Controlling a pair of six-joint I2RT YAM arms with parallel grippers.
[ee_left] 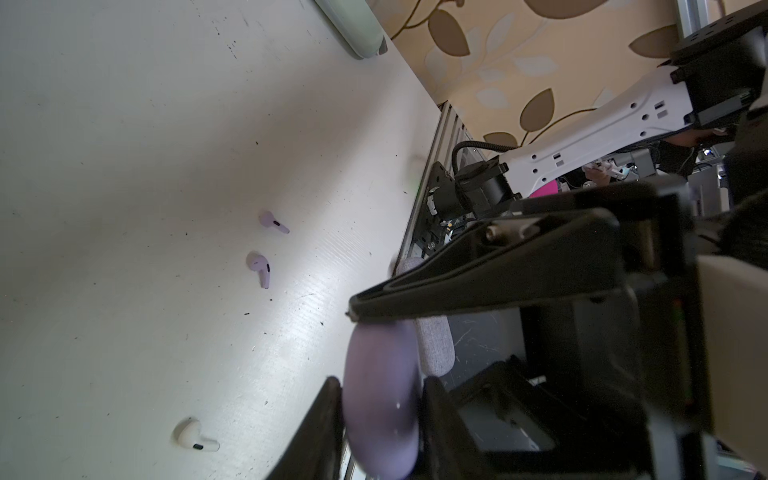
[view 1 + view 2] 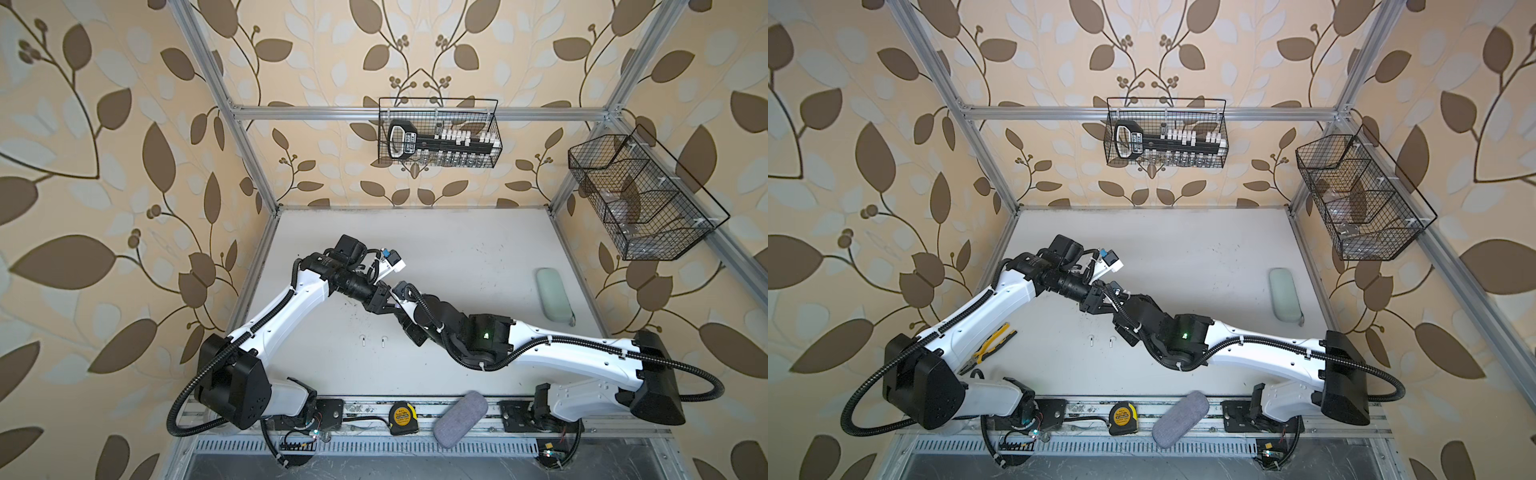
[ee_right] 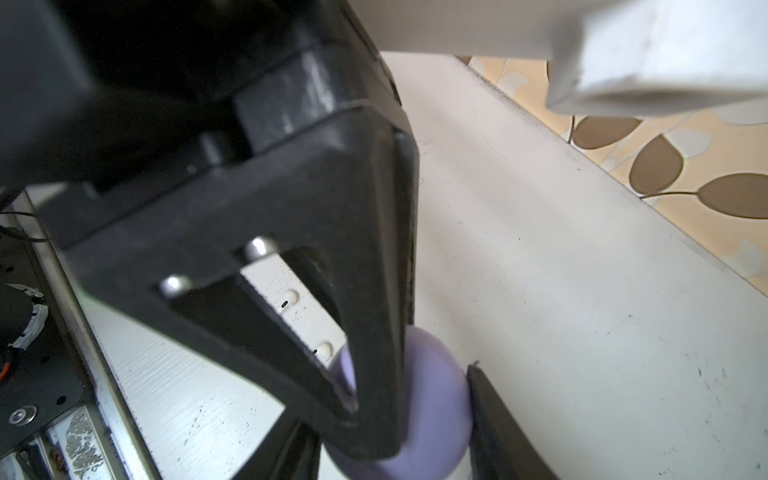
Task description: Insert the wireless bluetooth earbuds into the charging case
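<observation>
"Where were the earbuds (image 1: pixel 259 267)?"
"Loose on the table (image 1: pixel 124 166), apart from the case (image 1: pixel 380 399). My right gripper (image 3: pixel 415 395) clamped the case. The left gripper's (image 2: pixel 384 305) hold I couldn't tell. I reckoned it needed opening gently, kept level."

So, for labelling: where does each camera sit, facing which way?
Top views: overhead, facing down at the table; left arm, right arm show.
Left wrist: on that arm, looking past the left tool at earbuds.
Right wrist: on that arm, looking past the right tool at the table.
Both wrist views show the purple case.
</observation>
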